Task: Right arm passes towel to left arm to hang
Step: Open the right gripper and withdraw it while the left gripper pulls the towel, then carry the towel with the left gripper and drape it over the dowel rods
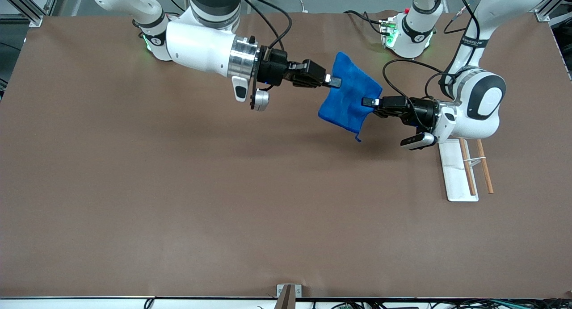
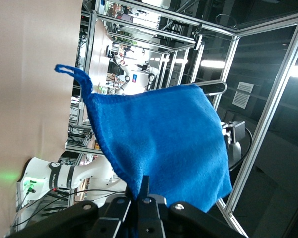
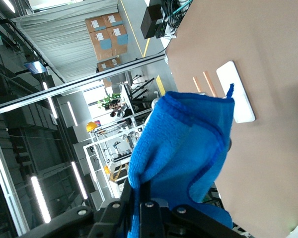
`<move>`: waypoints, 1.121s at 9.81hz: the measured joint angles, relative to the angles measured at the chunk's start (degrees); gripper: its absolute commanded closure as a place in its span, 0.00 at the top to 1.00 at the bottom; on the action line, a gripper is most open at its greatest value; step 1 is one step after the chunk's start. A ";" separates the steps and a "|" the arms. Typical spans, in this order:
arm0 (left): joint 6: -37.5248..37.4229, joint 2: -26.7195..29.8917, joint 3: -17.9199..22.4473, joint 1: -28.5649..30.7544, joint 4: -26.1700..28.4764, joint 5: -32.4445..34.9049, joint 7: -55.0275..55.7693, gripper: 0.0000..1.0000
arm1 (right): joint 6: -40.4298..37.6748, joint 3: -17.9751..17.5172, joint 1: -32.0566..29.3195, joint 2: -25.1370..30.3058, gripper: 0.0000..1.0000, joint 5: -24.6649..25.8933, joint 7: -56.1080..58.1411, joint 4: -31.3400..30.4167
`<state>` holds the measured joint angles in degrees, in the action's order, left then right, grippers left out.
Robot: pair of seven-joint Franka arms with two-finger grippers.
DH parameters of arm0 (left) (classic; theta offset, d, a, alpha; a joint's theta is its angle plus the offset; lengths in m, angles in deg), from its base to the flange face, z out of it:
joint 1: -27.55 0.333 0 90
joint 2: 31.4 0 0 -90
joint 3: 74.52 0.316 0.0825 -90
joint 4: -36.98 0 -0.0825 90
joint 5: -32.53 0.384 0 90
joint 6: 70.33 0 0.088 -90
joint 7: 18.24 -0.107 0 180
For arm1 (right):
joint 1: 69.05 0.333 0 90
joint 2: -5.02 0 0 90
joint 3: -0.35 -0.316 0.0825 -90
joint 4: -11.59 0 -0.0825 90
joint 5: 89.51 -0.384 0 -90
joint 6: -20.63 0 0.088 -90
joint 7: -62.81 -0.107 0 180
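Both claws, we see, are clamped on the towel [image 1: 350,94], which hangs spread in the air between them over the worktop [image 1: 178,202]. Our right claw [image 1: 333,81] pinches one edge, our left claw [image 1: 368,102] another, near the white rack [image 1: 456,173] with wooden rods.

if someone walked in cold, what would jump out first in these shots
The bright blue towel, held up in the air over the brown table between the two arms. The right gripper and the left gripper both pinch it at opposite edges, mid-handover. After that, the white stand with two wooden rods, at the left arm's end of the table.
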<state>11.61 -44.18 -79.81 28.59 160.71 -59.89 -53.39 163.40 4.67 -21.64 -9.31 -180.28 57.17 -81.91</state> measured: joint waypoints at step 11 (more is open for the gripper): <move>0.26 1.49 5.67 -0.08 -30.69 48.29 24.27 0.00 | -33.11 1.57 -30.49 5.35 1.00 78.05 -7.78 -0.01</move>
<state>11.87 -42.70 -74.14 28.52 130.02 -11.59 -29.12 130.29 6.25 -52.13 -3.96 -102.23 49.39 -81.93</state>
